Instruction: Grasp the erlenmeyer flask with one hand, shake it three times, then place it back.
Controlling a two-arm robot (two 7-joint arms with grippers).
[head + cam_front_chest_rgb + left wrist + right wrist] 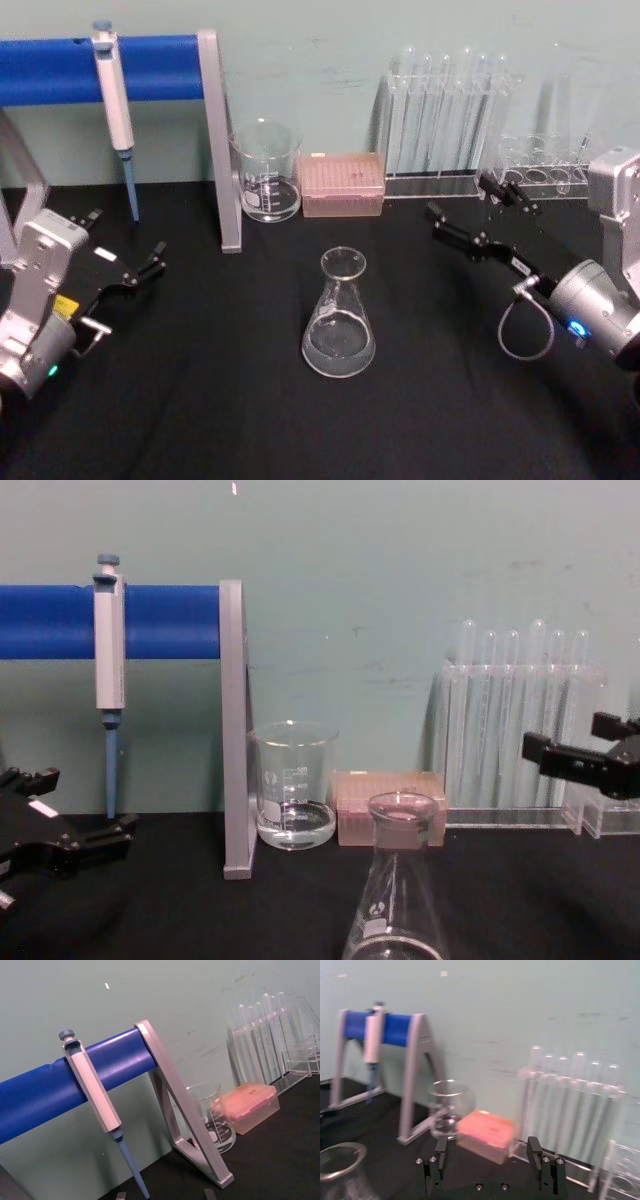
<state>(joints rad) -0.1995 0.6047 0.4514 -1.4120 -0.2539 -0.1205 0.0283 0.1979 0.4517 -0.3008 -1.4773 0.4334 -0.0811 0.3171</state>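
The erlenmeyer flask stands upright in the middle of the black table, with a little clear liquid in its wide base. It shows large and close in the chest view, and its rim sits at a corner of the right wrist view. My right gripper hovers open to the flask's right and a bit farther back, nothing between its fingers; it enters the chest view from the right edge. My left gripper is open at the table's left side, well clear of the flask.
Behind the flask stand a glass beaker and a pink tip box. A rack of tall test tubes lines the back right. A pipette hangs on a blue-barred stand with a grey leg at back left.
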